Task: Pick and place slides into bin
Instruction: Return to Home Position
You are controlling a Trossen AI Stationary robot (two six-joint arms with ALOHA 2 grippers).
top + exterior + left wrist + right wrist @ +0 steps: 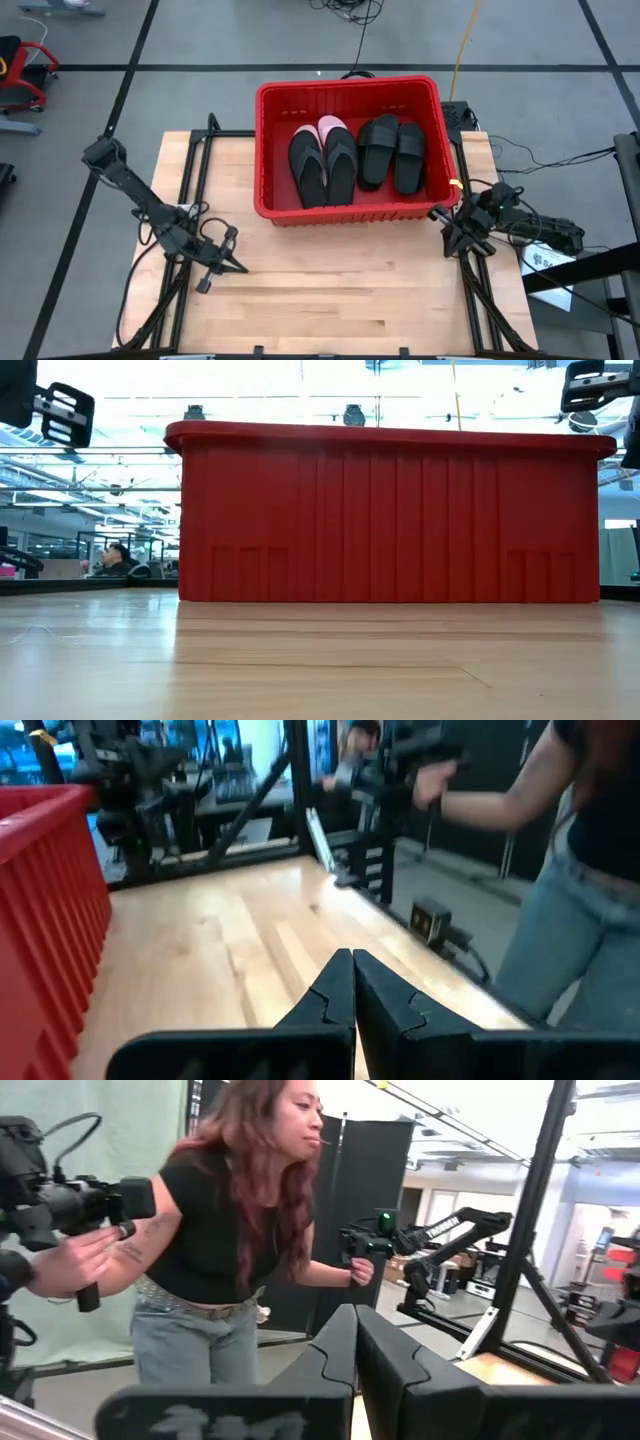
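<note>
Slides (355,160) inside the red bin (262,150), left tool (352,958) and right tool (355,1312) both pressed together, empty.

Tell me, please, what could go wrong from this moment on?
The shut right pincer sits close beside a corner of the red bin; moving away, it might nudge the bin. A person stands near the table, so a swinging arm could come near them. The left pincer, farther from the bin, seems less risky.
</note>
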